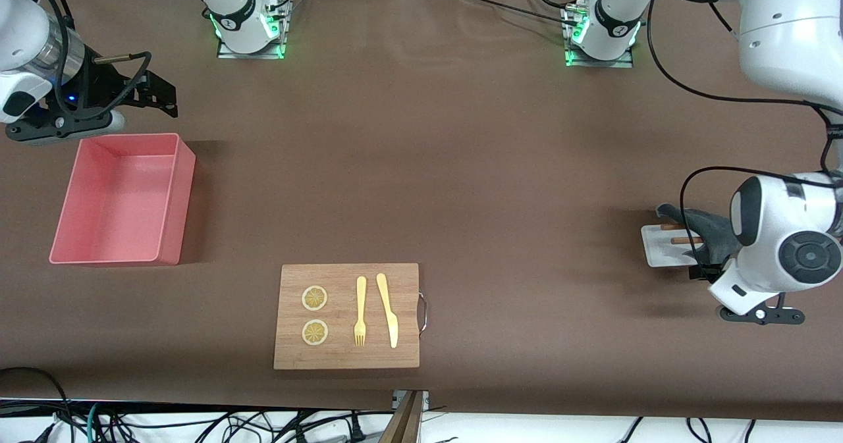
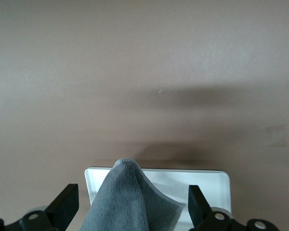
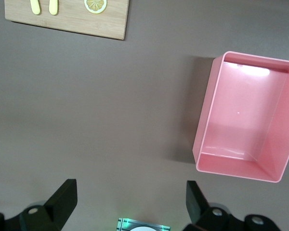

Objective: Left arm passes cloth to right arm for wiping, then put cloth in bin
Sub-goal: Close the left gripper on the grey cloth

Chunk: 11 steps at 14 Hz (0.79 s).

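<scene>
The dark grey cloth point(image 1: 706, 230) lies rumpled on a small white tray point(image 1: 658, 252) at the left arm's end of the table. My left gripper point(image 1: 702, 269) is low over the tray, mostly hidden under its white wrist. In the left wrist view the gripper point(image 2: 132, 202) is open, with the cloth point(image 2: 125, 202) rising in a peak between the spread fingers, which stand apart from it. The pink bin point(image 1: 184, 173) stands empty at the right arm's end. My right gripper point(image 1: 161, 95) is open and empty, in the air just past the bin's edge that lies farthest from the front camera; the right wrist view shows it point(image 3: 130, 197) over bare table beside the bin point(image 3: 203, 130).
A wooden board point(image 1: 349, 357) with two lemon slices, a yellow fork and a yellow knife lies near the table's front edge. It also shows in the right wrist view point(image 3: 67, 21). Two small brown sticks point(image 1: 672, 227) lie on the white tray, partly under the cloth.
</scene>
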Available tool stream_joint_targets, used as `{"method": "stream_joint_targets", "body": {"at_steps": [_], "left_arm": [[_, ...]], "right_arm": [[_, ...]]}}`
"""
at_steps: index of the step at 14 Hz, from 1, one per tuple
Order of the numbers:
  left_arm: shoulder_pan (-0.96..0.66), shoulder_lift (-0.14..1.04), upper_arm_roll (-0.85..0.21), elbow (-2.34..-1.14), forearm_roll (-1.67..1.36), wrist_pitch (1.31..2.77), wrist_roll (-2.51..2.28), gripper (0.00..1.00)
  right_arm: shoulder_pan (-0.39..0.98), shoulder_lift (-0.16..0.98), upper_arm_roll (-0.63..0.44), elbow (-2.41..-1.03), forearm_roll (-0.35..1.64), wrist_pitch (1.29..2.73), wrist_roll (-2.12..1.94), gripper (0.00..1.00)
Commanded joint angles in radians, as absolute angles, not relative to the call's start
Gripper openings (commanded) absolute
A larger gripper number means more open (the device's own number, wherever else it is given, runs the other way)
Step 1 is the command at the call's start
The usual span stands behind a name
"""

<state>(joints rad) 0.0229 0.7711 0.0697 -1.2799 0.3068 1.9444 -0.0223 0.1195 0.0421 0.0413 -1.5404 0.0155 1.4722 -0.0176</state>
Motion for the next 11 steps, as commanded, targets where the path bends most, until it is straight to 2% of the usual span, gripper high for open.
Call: {"method": "stream_joint_targets", "body": {"at_steps": [1, 5, 6, 8, 9, 11], "left_arm": [[0.054, 0.824, 0.074, -1.258, 0.325, 1.95, -0.032, 1.0], [0.057, 0.856, 0.074, -1.258, 0.325, 1.967, -0.032, 1.0], [0.067, 0.861, 0.074, -1.258, 0.324, 1.971, -0.032, 0.97], [0.072, 0.864, 0.074, -1.258, 0.324, 1.979, -0.032, 0.6], [0.072, 0.862, 0.074, -1.258, 0.324, 1.979, -0.032, 0.47], [0.08, 0.861, 0.074, -1.267, 0.325, 1.971, -0.012, 0.28]], "right_arm": [[0.118, 0.032, 0.04, -1.552, 0.015, 1.482, -0.032, 1.0], [0.117, 0.031, 0.04, -1.552, 0.015, 1.48, -0.032, 1.0], [0.118, 0.031, 0.04, -1.552, 0.015, 1.48, -0.032, 1.0], [0.118, 0.031, 0.04, -1.552, 0.015, 1.48, -0.032, 1.0], [0.118, 0.031, 0.04, -1.552, 0.015, 1.479, -0.031, 1.0], [0.118, 0.029, 0.04, -1.552, 0.015, 1.479, -0.031, 1.0]]}}
